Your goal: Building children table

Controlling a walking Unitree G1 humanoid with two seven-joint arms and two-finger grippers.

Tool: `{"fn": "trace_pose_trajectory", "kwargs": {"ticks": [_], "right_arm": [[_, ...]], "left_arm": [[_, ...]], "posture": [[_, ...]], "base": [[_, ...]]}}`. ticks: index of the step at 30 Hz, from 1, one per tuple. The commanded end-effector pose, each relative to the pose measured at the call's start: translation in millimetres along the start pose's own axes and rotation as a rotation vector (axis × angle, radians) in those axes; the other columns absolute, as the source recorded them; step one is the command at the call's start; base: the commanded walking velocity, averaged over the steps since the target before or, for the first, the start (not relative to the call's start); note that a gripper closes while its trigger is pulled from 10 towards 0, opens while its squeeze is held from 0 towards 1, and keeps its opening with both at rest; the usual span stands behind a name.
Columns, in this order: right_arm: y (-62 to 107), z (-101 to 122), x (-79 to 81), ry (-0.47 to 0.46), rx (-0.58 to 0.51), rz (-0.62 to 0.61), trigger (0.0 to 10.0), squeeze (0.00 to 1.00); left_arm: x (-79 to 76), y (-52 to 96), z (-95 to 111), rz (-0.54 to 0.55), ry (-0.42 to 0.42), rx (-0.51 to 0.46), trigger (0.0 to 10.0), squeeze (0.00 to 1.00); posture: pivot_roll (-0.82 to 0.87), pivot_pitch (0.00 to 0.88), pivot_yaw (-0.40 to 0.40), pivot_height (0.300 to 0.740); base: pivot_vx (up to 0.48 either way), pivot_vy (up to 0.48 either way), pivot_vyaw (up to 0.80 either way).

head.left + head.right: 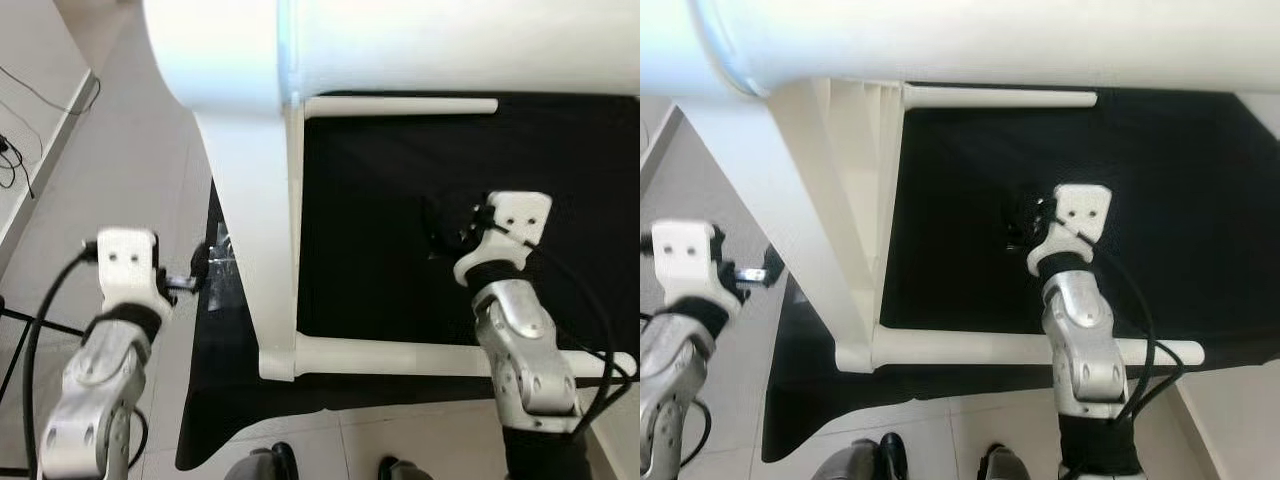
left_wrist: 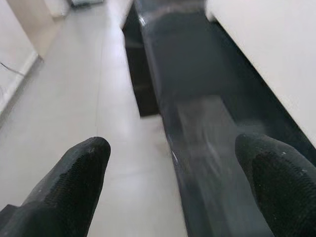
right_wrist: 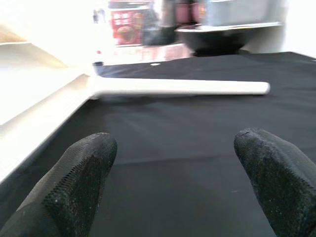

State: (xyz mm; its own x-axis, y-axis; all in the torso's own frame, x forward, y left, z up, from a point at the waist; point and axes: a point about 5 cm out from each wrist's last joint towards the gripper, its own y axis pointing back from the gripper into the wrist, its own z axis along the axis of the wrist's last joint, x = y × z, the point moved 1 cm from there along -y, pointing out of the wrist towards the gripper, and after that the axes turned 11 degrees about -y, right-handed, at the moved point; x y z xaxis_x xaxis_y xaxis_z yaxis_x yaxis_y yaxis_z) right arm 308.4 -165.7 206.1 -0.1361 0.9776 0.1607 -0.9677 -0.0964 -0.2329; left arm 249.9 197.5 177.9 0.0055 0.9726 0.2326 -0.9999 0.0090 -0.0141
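White children's table (image 1: 250, 200) lying tipped on its side on black mat (image 1: 400, 200), flat top on edge at left, two white legs (image 1: 400, 355) stretched across mat, one farther back. Broad white top panel runs along mat's left edge, ending at near-left corner joint where near leg attaches.

Left gripper (image 1: 190, 277) held over tiled floor (image 1: 130, 150) just beside mat's left edge, outside the panel; jaws released, wide apart, nothing between them. Fingertips (image 2: 79, 163) in left wrist view framing floor and mat edge, white panel close by.

Right gripper (image 1: 1020, 225) hovering above mat, inside table frame, between near leg and far leg; jaws released, spread, empty. In right wrist view, fingertips (image 3: 84, 158) pointing toward far leg, not touching.

Person's feet (image 1: 270, 462) on floor at mat's near edge.
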Motion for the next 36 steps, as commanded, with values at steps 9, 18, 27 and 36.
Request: {"fn": "trace_pose_trajectory", "kwargs": {"ticks": [9,18,27,36], "right_arm": [[5.8,-9.8,18.2,-0.011,0.063,0.145,10.0,0.0],[-2.6,11.1,-16.0,0.044,0.036,0.176,10.0,0.0],[-3.6,29.4,-51.7,0.163,0.075,0.178,10.0,0.0],[12.1,16.6,-60.9,0.206,0.177,0.23,10.0,0.0]], "left_arm": [[-24.0,33.6,-21.5,-0.143,0.044,0.052,10.0,0.0],[-63.7,49.9,-12.3,-0.538,0.034,-0.024,10.0,0.0],[-64.7,36.8,-12.2,-0.545,0.014,-0.047,10.0,0.0],[-67.5,29.4,-8.8,-0.598,0.029,-0.068,10.0,0.0]], "posture": [[-0.01,0.105,0.023,0.74],[-0.03,0.089,0.017,0.74],[-0.05,0.087,0.011,0.74],[-0.06,0.09,0.023,0.74]], "base": [[0.0,0.0,0.8],[0.0,0.0,0.55],[0.0,0.0,0.0],[0.0,-0.21,0.0]]}}
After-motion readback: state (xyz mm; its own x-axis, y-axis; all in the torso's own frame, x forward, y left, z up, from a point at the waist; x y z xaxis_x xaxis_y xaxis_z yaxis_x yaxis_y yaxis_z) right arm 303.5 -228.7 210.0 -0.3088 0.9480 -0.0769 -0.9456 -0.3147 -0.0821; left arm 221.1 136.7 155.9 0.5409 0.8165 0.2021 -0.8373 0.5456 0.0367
